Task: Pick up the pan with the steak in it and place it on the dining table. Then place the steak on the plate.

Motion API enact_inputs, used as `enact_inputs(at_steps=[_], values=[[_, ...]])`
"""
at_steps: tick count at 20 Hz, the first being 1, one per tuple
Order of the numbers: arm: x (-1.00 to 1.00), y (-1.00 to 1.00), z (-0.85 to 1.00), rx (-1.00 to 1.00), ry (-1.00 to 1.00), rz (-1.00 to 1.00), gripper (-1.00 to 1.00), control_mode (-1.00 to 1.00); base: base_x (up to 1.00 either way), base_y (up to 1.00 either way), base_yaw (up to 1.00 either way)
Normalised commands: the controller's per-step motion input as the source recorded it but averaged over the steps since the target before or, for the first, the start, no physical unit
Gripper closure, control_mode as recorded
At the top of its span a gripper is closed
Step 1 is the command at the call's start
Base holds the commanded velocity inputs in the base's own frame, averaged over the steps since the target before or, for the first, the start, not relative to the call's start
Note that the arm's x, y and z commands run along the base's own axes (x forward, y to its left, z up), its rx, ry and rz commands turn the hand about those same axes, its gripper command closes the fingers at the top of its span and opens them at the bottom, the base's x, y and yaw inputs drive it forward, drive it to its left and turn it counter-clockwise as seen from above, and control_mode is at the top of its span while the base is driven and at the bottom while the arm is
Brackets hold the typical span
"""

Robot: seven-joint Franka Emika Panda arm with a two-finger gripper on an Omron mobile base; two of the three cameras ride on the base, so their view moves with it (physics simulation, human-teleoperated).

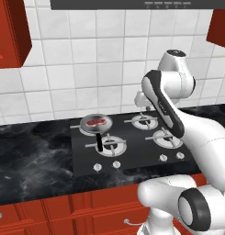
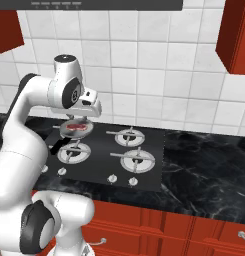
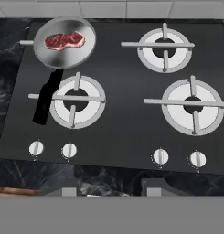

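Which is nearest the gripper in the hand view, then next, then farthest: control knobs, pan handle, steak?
1. Control knobs, the front row, just above the gripper.
2. Pan handle, left, mid-hob.
3. Steak, in the pan, far left corner.

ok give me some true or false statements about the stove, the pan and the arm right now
1. The steak lies inside the pan. True.
2. The pan sits on the front right burner. False: it sits on the back left burner of the stove.
3. The pan's black handle reaches over the front left burner. True.
4. The pincer grips the pan's handle. False: it is above the stove's front edge, apart from the pan and holding nothing.
5. The stove has six knobs. False: four knobs line its front edge.
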Motion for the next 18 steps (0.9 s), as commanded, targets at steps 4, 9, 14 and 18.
enact_inputs(at_steps=[4, 9, 14, 18], values=[[0.0, 0.0, 0.0, 0.0, 0.0, 0.0, -1.0, -1.0, 0.0, 0.0, 0.0], [0.0, 0.0, 0.0, 0.0, 0.0, 0.0, -1.0, -1.0, 0.0, 0.0, 0.0], [0.02, 0.71, -0.14, 0.0, 0.0, 0.0, -1.0, -1.0, 0.0, 0.0, 0.0], [0.16, 0.99, -0.36, 0.0, 0.0, 0.0, -1.0, -1.0, 0.0, 0.0, 0.0]])
